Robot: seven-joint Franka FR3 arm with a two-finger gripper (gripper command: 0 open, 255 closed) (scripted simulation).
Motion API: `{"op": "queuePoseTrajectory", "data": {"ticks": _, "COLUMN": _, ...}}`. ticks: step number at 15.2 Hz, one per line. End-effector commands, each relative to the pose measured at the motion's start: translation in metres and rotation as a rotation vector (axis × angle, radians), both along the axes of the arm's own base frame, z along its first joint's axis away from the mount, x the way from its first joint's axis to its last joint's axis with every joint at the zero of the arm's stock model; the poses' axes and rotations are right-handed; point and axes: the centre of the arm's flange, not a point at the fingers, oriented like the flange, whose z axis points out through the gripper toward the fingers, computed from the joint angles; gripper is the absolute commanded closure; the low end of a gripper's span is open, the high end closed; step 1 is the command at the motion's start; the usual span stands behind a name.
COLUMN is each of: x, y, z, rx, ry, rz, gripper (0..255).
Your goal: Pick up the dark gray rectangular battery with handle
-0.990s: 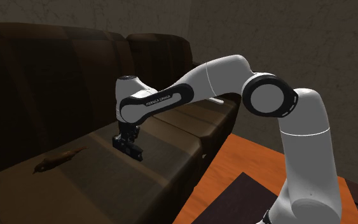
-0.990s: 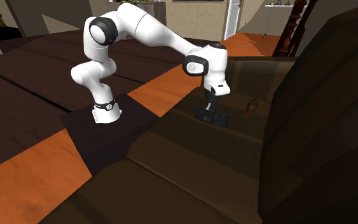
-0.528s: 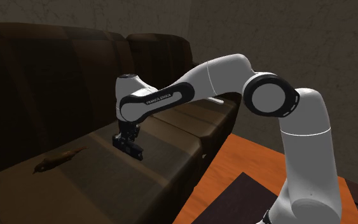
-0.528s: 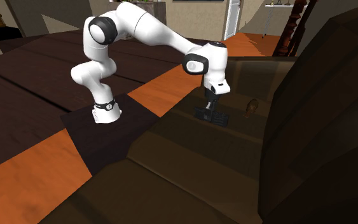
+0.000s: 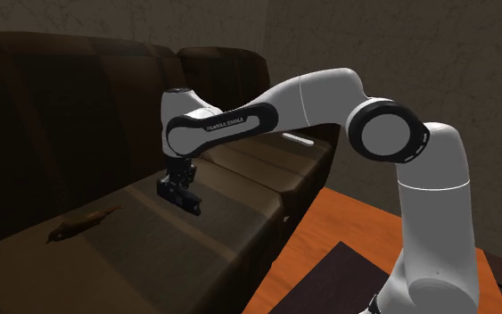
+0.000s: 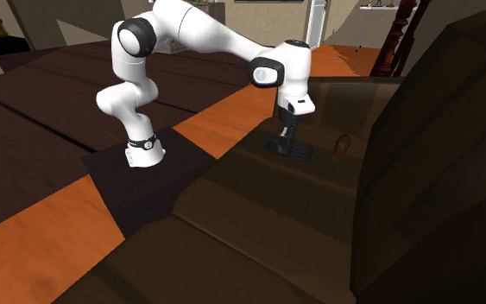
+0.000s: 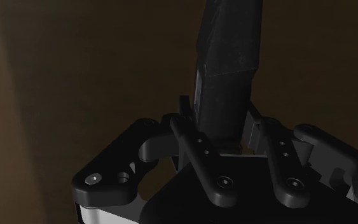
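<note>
The dark gray rectangular battery [image 5: 181, 198] hangs just above the dark brown sofa seat [image 5: 133, 232], clasped by my black gripper [image 5: 179, 184]. The second exterior view also has the battery [image 6: 290, 149] lifted off the cushion under the gripper [image 6: 286, 138]. In the wrist view the battery [image 7: 227, 70] is a long dark block reaching away from the hand, with both fingers [image 7: 199, 153] pressed against its near end. The gripper [image 7: 227, 130] is shut on it.
A small brown object [image 5: 81, 223] lies on the seat toward the shoulder view's left, and it also appears [image 6: 342, 145] beyond the gripper. The sofa backrest [image 5: 61, 107] rises behind. Orange floor [image 5: 347, 232] and a dark rug [image 6: 137, 186] lie by the stand.
The gripper has risen a little with the battery in it. The battery now hangs clear of the seat.
</note>
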Motion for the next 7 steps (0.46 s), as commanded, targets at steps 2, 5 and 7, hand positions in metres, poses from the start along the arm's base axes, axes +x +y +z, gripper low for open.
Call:
{"op": "queuePoseTrajectory", "data": {"ticks": 2, "x": 0.001, "y": 0.000, "z": 0.016, "rx": 0.000, "ry": 0.000, "rz": 0.000, "gripper": 255}}
{"op": "queuePoseTrajectory", "data": {"ticks": 5, "x": 0.001, "y": 0.000, "z": 0.032, "rx": 0.000, "ry": 0.000, "rz": 0.000, "gripper": 255}}
{"op": "queuePoseTrajectory", "data": {"ticks": 7, "x": 0.001, "y": 0.000, "z": 0.032, "rx": 0.000, "ry": 0.000, "rz": 0.000, "gripper": 255}}
